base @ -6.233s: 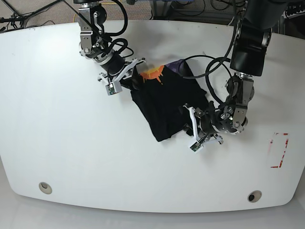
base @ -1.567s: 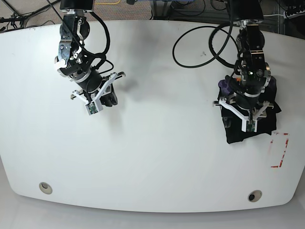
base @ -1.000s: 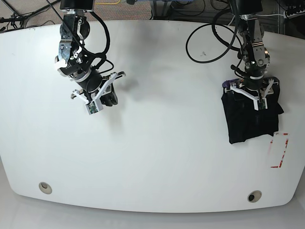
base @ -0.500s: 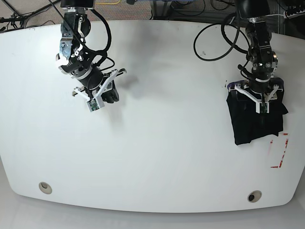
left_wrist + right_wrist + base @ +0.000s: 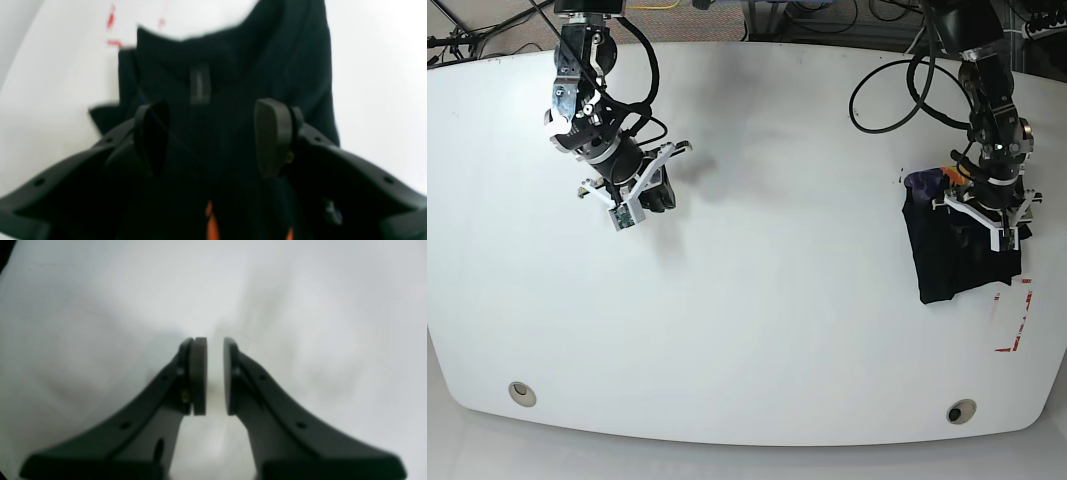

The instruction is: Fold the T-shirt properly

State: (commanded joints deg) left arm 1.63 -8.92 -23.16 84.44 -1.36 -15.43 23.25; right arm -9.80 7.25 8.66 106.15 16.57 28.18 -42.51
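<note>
The T-shirt lies as a folded black bundle near the table's right edge, with a purple and orange bit showing at its top left corner. My left gripper hovers over the shirt's upper part. In the left wrist view the left gripper is wide open with the black T-shirt beneath it and orange marks at the bottom. My right gripper is far off at the upper left, over bare table. In the right wrist view the right gripper has its pads almost together and holds nothing.
Red tape corner marks lie just right of and below the shirt, near the white table's right edge; they also show in the left wrist view. Two round holes sit near the front edge.
The shirt went from the table's middle to its right side with the left gripper, which has shifted further right over it. The right arm drew back to the upper left and stays there.
</note>
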